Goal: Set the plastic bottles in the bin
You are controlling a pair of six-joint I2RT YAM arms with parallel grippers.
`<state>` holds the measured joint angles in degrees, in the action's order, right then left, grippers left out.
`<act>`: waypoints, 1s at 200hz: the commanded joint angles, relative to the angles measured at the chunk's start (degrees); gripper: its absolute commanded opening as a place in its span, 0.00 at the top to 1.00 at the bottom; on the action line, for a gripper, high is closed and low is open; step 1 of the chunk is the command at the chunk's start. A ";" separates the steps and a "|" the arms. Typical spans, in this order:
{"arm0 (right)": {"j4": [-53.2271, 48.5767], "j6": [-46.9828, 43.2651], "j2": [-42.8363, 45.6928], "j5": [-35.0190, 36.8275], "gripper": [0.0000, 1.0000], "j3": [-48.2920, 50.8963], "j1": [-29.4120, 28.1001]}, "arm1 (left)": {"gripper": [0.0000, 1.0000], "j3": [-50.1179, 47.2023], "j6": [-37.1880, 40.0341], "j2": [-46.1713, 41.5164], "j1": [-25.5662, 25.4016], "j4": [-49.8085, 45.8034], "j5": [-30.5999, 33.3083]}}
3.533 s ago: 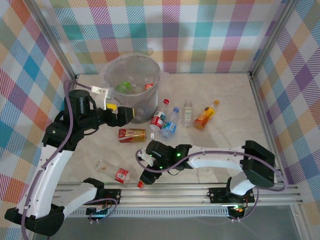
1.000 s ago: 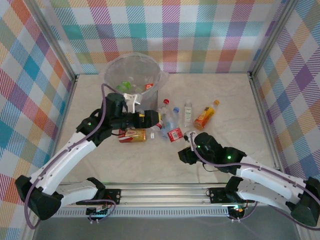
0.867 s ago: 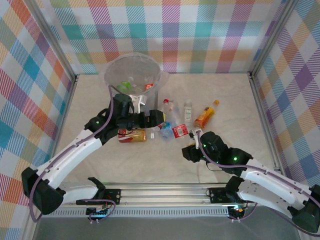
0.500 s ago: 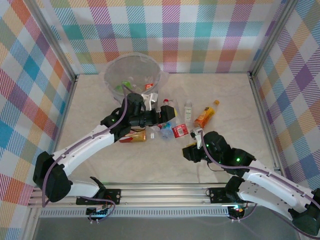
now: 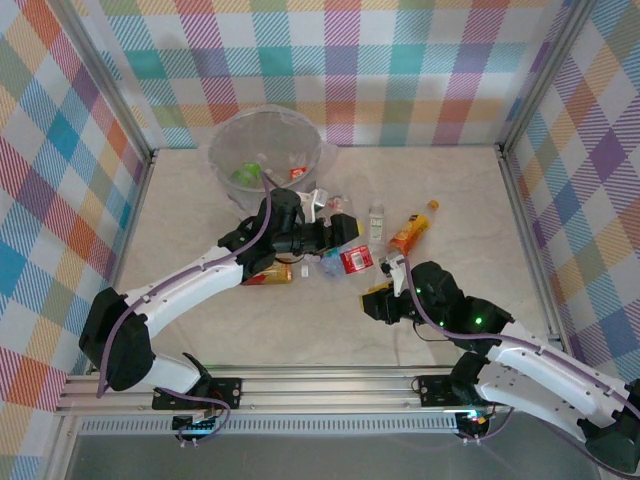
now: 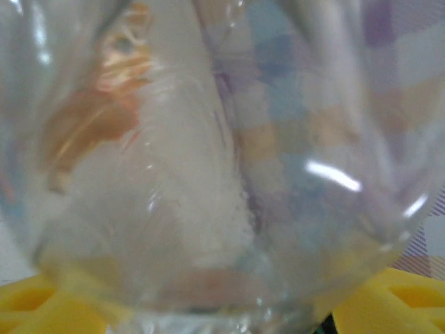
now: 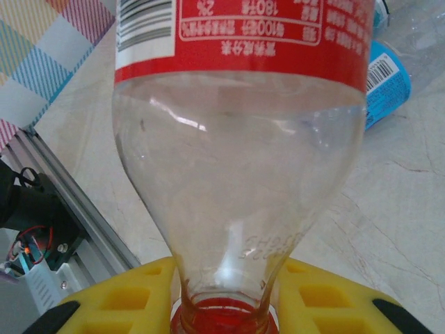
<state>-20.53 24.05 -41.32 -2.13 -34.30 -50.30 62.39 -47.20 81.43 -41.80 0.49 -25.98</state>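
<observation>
Over the middle of the worktop (image 5: 460, 190), your right gripper (image 7: 224, 306) is clamped on the neck of a red-labelled bottle (image 7: 240, 139). The red cap sits between the yellow fingers (image 7: 118, 296) and the body runs straight away from the wrist. From above, that bottle points up and left from the gripper, toward the bin (image 5: 285, 128). The bin stands at the back left, well apart from the right gripper, with your left arm between them. Your left gripper (image 5: 340, 228) is the nearer of the two to the bin. Its arm is stretched out high from the near left, passing just beside an amber bottle (image 5: 265, 272). A clear bottle (image 6: 222, 174) lies between its yellow fingers, but you cannot tell whether they pinch it or merely straddle it. By my reckoning the left arm needs only a short swing back and left to reach the rim. The right arm would have to lift over or wait. An orange bottle (image 5: 410, 232) lies farther right, untouched.
</observation>
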 commanded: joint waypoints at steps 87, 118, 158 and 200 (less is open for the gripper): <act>2.08 0.29 -0.38 -1.62 0.60 -0.80 0.29 | 0.49 2.85 2.55 -1.49 -1.23 1.81 0.55; 1.84 -0.02 0.50 -0.51 0.34 -1.65 0.29 | 0.49 7.08 7.45 -2.02 -1.20 -5.12 2.76; -0.03 -1.30 1.46 -0.01 0.05 -5.92 0.29 | 0.49 18.06 17.49 -0.48 -0.90 -19.55 7.51; 0.47 -4.76 2.99 1.69 0.00 -10.94 0.29 | 0.48 32.39 26.65 2.84 1.69 -32.40 11.43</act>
<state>-20.86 22.50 -39.55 -1.74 -41.45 -50.19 87.77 -28.93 82.52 -41.69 -21.85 -18.20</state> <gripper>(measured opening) 0.996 0.513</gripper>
